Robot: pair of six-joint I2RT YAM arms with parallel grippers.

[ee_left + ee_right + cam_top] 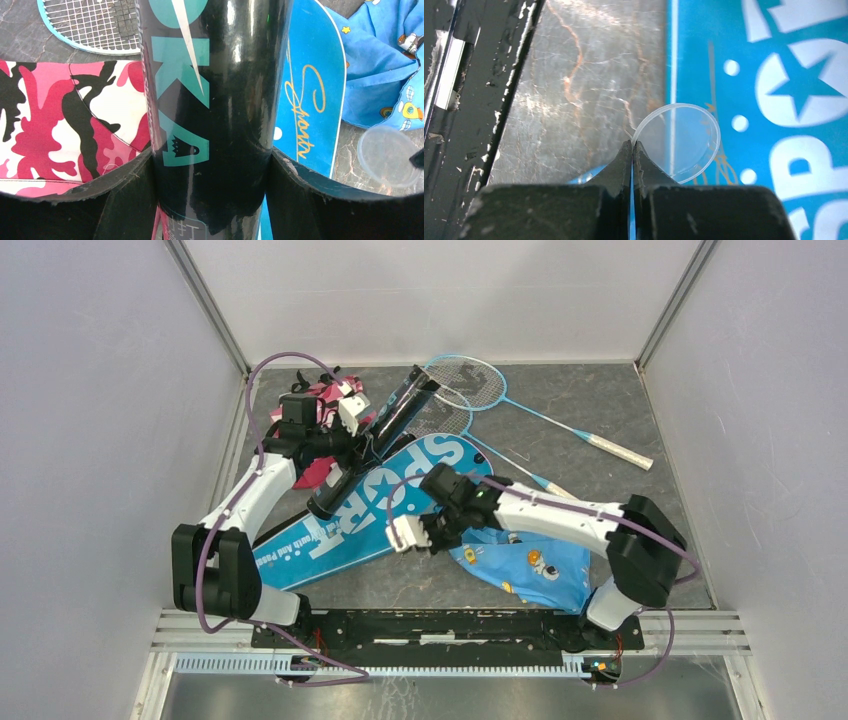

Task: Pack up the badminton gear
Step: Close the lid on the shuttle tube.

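Looking down from the top camera, you have the left gripper (362, 440) clamped around the middle of the black tube (385, 430), which slants from centre frame up toward the two racquets (470, 380) at upper centre, its lower end over the blue SPORT cover (400, 490). The pink camouflage bag (320, 405) sits at upper left and the cartoon-print cloth (540, 570) at lower right. The right gripper (422, 538) hangs low at the cover's near edge. In the left wrist view, the tube fills the centre with a finger (125, 200) pressed to each side. That mid-body hold probably keeps it steady and its open end reachable. The bag lies to its left, the cover to its right, and a clear lid (390, 155) shows at lower right, above bare tabletop (350, 165). In the right wrist view, your fingertips (626, 155) are pinched together on the rim of that lid, which juts out over the cover's edge. Gripping the rim leaves the disc free, which suits capping the tube, if it is the tube's cap. No shuttlecocks show in any view, so I cannot tell whether they are inside the tube.
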